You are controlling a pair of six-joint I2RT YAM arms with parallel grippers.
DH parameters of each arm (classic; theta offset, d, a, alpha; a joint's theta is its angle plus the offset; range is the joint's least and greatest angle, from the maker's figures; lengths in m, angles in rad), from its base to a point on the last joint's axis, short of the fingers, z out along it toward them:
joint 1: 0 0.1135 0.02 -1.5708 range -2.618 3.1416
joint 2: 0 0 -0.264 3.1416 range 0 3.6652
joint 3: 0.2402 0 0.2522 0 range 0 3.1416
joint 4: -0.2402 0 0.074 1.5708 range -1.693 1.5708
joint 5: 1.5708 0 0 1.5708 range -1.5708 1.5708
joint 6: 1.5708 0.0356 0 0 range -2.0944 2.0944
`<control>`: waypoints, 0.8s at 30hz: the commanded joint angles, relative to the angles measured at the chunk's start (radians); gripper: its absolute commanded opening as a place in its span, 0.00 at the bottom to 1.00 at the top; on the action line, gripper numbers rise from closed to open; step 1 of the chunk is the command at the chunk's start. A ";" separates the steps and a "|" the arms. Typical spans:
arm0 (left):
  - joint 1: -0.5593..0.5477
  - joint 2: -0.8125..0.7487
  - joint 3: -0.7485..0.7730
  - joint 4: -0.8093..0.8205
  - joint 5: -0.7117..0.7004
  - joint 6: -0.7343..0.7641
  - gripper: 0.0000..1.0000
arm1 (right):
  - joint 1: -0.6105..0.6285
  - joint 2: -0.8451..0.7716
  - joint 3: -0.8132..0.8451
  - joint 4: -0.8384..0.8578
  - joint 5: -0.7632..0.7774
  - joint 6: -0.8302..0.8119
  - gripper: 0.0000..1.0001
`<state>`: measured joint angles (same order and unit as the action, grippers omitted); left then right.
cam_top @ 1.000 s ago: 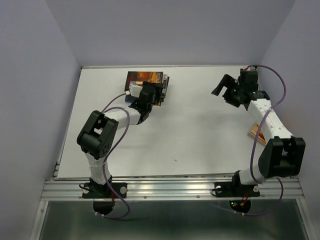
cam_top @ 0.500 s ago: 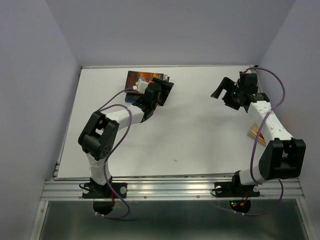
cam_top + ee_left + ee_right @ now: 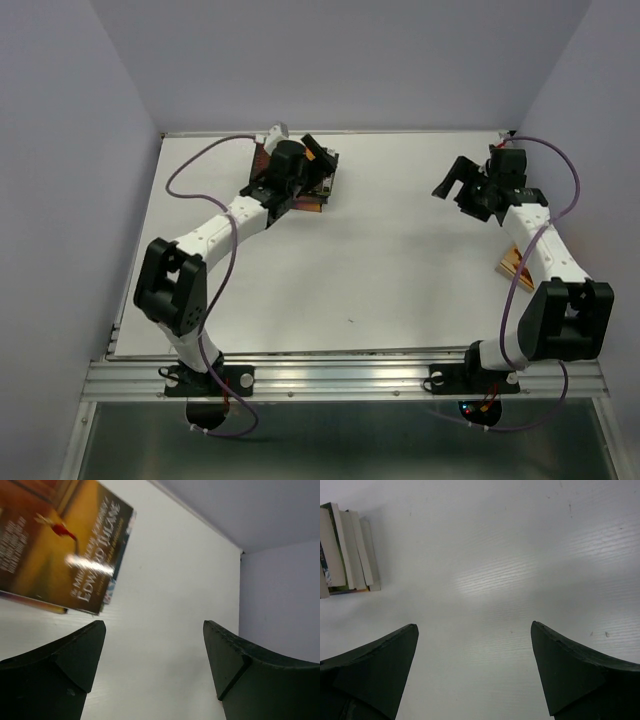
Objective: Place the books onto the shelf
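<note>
Under and just ahead of left gripper [image 3: 154,625], on far-left part of table [image 3: 380,250]: stack of books [image 3: 325,187]. Lies flat, covers up, edges unevenly aligned.

Top item of stack: orange-covered book [image 3: 55,550]. Glossy; carries white title lettering, partly readable as "Edward Tulane", and a small red figure. Sits ahead and to the left of the claw in the wrist view, apart from both jaws. Overhangs blue and purple edges of lower books.

Left gripper: jaws spread wide. Holds nothing; frames only bare white table between them. Stays clear of every book as far as the wrist view shows. Reaches toward the far edge on an outstretched arm, with purple cable [image 3: 200,160] looped alongside.

Right gripper [image 3: 474,625]: over far-right part of table, pointing left across it toward the stack. Jaws spread wide; grips nothing, with bare table between them. Stands well apart from the stack, seen ahead and far to the left of this claw in its wrist view as a row of pale page edges.

Behind right gripper, toward its arm's base, at right table edge: single book [image 3: 512,265]. Orange-brown, flat, mostly hidden by the forearm; title too small to read.

Surroundings: white table with faint scuffs; lavender walls [image 3: 350,70] on three sides; aluminium rail [image 3: 350,378] at near edge, bearing both arm bases.
</note>
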<state>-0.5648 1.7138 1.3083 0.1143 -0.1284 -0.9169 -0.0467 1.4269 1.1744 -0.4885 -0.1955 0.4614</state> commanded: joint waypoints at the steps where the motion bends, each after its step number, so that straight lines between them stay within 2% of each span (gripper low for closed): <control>1: 0.165 -0.180 0.008 -0.100 -0.050 0.191 0.92 | 0.023 0.012 0.031 0.024 -0.099 -0.105 1.00; 5: 0.298 -0.162 0.051 -0.200 -0.027 0.309 0.92 | 0.099 0.076 0.074 0.024 -0.085 -0.139 1.00; 6: 0.324 -0.151 0.068 -0.200 0.008 0.402 0.93 | 0.149 0.095 0.109 0.034 -0.082 -0.145 1.00; 9: 0.420 -0.088 0.124 -0.223 0.160 0.524 0.90 | 0.206 0.174 0.178 0.080 -0.122 -0.126 1.00; 12: 0.497 -0.031 0.161 -0.223 0.255 0.582 0.88 | 0.261 0.259 0.226 0.152 -0.183 -0.069 1.00; 15: 0.534 0.027 0.210 -0.222 0.392 0.625 0.78 | 0.303 0.349 0.295 0.232 -0.213 0.002 1.00; 18: 0.534 0.101 0.259 -0.225 0.456 0.665 0.71 | 0.352 0.440 0.411 0.246 -0.206 0.028 1.00; 21: 0.534 0.182 0.356 -0.303 0.452 0.685 0.65 | 0.379 0.579 0.528 0.245 -0.225 0.045 1.00; 24: 0.534 0.220 0.373 -0.303 0.469 0.691 0.65 | 0.402 0.644 0.619 0.243 -0.236 0.048 1.00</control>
<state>-0.0265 1.9324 1.6123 -0.1692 0.2729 -0.2840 0.3260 2.0109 1.6844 -0.2996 -0.4019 0.4808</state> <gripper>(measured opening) 0.651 0.999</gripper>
